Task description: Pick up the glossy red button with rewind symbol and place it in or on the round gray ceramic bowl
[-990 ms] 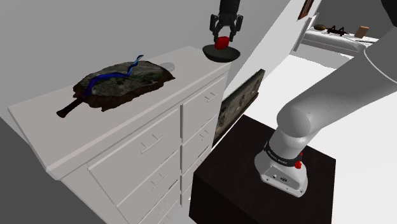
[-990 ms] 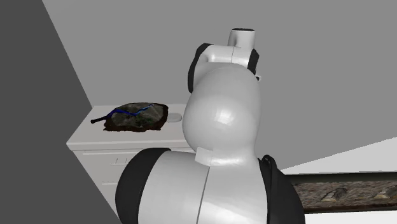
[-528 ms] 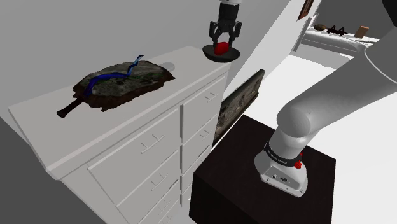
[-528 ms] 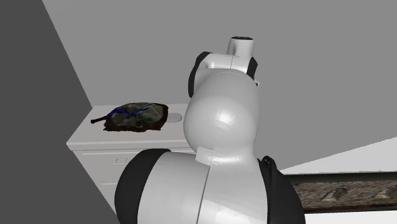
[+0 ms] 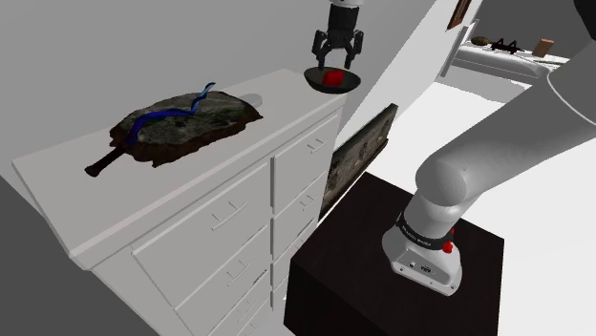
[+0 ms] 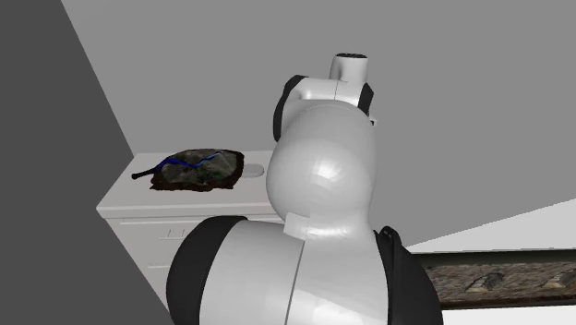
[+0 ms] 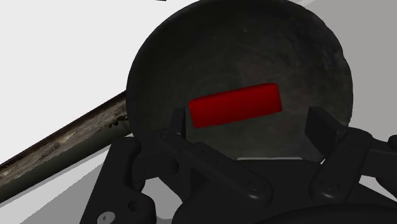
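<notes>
Now our hand (image 7: 249, 127) hangs wide above the red button (image 7: 235, 105) lying in the dark bowl (image 7: 159, 57); the button looks small, stiff, probably slick, so pinch its long flat sides.

A second ago we saw the red button (image 5: 333, 76) clamped in the gripper (image 5: 338, 57) above the dark bowl (image 5: 310, 77). Now the fingers have spread apart, and the button has dropped out of them. It lies flat on the bowl's floor, touching neither finger. In the second exterior view, the arm's (image 6: 318, 175) topmost link sits slightly lower than before.
</notes>
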Robot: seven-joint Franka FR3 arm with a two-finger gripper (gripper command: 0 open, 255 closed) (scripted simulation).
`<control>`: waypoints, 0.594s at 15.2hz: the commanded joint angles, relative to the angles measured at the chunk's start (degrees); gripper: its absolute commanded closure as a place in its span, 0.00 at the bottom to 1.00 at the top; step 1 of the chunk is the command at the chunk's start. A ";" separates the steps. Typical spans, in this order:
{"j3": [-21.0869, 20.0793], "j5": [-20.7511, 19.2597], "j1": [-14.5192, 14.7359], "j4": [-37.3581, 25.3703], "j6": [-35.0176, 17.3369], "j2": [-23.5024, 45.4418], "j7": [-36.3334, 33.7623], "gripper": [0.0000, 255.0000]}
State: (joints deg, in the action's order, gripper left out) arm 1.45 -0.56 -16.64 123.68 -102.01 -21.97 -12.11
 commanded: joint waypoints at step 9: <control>-0.04 0.04 0.02 -7.83 7.26 0.57 0.02 0.00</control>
State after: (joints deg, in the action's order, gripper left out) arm 1.43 -0.53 -16.62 116.09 -94.99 -21.44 -12.07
